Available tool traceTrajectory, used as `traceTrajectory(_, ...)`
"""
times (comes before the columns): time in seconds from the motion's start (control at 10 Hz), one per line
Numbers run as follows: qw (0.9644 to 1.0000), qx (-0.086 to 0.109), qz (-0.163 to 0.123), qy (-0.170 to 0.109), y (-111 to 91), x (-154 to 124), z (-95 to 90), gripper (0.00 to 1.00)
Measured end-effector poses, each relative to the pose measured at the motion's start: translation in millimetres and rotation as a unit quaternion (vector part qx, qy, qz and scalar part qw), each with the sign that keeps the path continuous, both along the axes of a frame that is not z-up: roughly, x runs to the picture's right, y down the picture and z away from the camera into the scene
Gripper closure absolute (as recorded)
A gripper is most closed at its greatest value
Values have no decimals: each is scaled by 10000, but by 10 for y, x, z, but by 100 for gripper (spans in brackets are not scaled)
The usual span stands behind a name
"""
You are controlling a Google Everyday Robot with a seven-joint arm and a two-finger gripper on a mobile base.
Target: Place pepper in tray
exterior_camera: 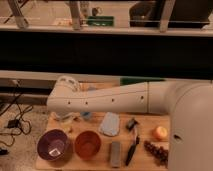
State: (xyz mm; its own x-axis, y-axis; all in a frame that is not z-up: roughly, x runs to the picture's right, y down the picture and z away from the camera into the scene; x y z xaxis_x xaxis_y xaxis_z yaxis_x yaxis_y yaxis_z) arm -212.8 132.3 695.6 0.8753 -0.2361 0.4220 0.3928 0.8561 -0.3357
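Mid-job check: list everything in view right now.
purple bowl: one, purple, table front left.
orange bowl: one, orange, right of purple bowl.
pad: one, grey-blue, table centre.
block: one, grey, front centre.
tool: one, black, right of block.
fruit: one, orange-yellow, right side.
grape-like cluster: one, dark, front right.
tray: one, green, rear, partly behind arm.
pepper: not visible, perhaps under the arm.
table: one, wooden.
arm: one, white, stretched across table leftward.
end effector: one, pale, well above table's left rear.

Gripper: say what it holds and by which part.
Cannot tell: the gripper is mostly hidden under the arm, just beyond the purple bowl.
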Motion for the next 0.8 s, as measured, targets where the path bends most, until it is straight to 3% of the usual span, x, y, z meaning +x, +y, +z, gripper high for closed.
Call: traceTrajectory(0.8, 10000, 9, 8, -60, -2, -1, 14, 20)
